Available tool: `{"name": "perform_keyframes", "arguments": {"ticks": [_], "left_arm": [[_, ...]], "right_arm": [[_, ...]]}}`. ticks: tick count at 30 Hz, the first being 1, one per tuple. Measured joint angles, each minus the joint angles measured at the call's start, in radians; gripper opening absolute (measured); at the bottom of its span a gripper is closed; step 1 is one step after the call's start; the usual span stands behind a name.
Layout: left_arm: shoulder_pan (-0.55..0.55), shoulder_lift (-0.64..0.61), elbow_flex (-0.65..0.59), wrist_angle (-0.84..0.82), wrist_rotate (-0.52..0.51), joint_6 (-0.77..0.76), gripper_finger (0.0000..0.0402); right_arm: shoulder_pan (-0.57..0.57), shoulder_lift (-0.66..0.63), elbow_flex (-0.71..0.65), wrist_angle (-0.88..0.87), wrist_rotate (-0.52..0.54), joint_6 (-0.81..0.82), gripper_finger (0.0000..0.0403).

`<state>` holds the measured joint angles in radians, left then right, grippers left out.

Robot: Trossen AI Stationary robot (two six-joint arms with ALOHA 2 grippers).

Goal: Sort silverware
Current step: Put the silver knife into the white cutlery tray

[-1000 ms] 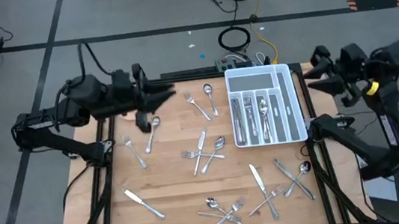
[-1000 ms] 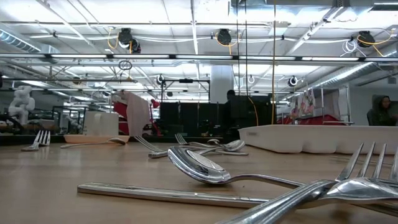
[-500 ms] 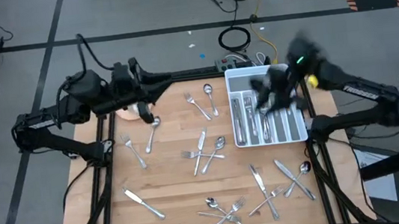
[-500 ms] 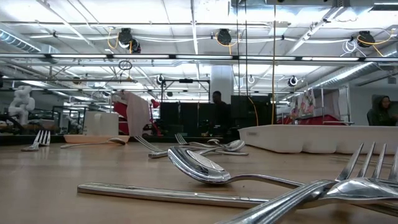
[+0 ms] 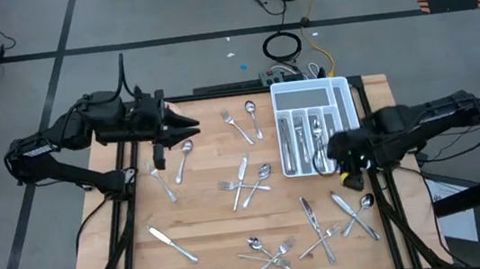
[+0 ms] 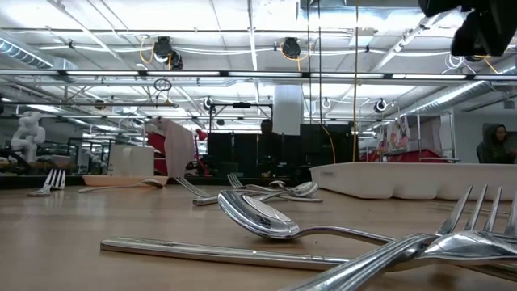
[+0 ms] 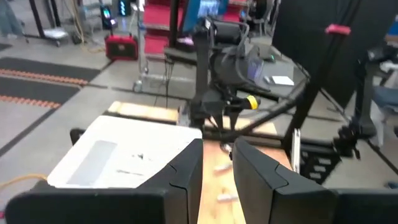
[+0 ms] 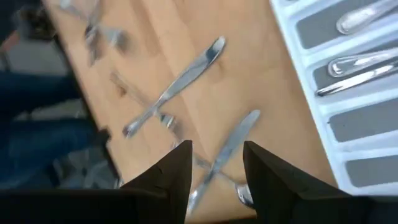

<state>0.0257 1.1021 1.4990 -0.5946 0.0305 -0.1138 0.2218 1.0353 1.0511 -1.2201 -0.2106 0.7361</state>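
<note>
While the low view shows only one gripper, from above both grippers flank the tray [image 5: 354, 121]: left [image 7: 216, 163] and right [image 8: 216, 163], fingers parted, empty.

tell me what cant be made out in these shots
- White divided plastic tray: in the high view the right hand and its arm cover the near right corner, so what lies in that corner is hidden.
- Shiny silver metal forks, spoons and knives near the front edge: the crossed pile is too small in the high view to count.
- Right wrist view: the table's far part is motion-blurred.
- Low view: the tray wall hides its contents.
</note>
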Motion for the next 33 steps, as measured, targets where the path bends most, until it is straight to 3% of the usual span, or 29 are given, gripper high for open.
{"name": "perform_keyframes", "arguments": {"ticks": [7, 14, 19, 33], "left_arm": [[0.0, -0.055, 0.0, -0.115, 0.029, -0.001, 0.0091], [0.0, -0.082, 0.0, -0.155, 0.028, -0.001, 0.0091], [0.0, -0.082, 0.0, -0.173, 0.025, -0.001, 0.0091], [0.0, -0.082, 0.0, -0.188, 0.022, 0.008, 0.0091]], "right_arm": [[0.219, -0.005, -0.257, 0.254, 0.061, 0.375, 0.0169], [0.261, -0.004, -0.417, 0.301, 0.141, 0.631, 0.0257], [0.261, 0.009, -0.421, 0.319, 0.192, 0.693, 0.0282], [0.301, 0.264, -0.421, 0.465, 0.204, 0.702, 0.028]]}}
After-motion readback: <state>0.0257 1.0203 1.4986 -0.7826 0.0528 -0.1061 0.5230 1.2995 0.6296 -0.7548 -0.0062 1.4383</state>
